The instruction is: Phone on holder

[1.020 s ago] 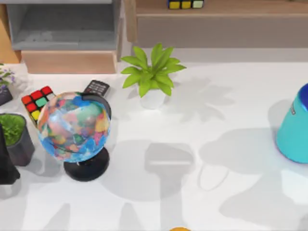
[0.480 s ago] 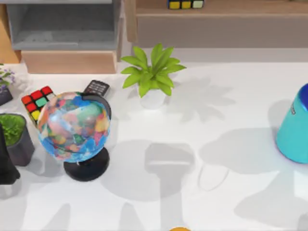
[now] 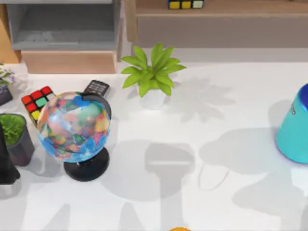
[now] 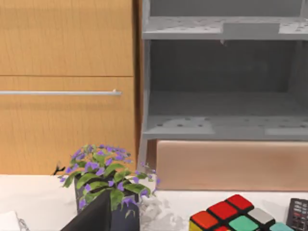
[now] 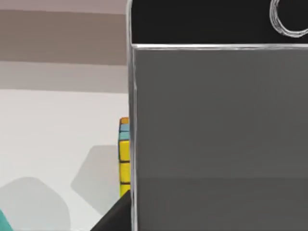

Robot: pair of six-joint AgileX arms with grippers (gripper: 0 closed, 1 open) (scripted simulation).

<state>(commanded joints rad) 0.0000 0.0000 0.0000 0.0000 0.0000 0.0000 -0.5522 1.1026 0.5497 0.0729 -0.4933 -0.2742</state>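
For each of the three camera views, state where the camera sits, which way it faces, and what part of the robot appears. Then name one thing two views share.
Top view: above the table, looking down on the globe, the leafy plant and the keypad device.
Left wrist view: on the left arm, low, facing the grey shelf and the purple-flowered plant; a dark robot part sits at the frame edge.
Right wrist view: on the right arm, close against the phone.
Shared: the colour cube appears in the top and left wrist views.

The phone (image 5: 216, 130) has a matt grey screen and silver metal rim; the table (image 3: 216, 202) looks smooth white.
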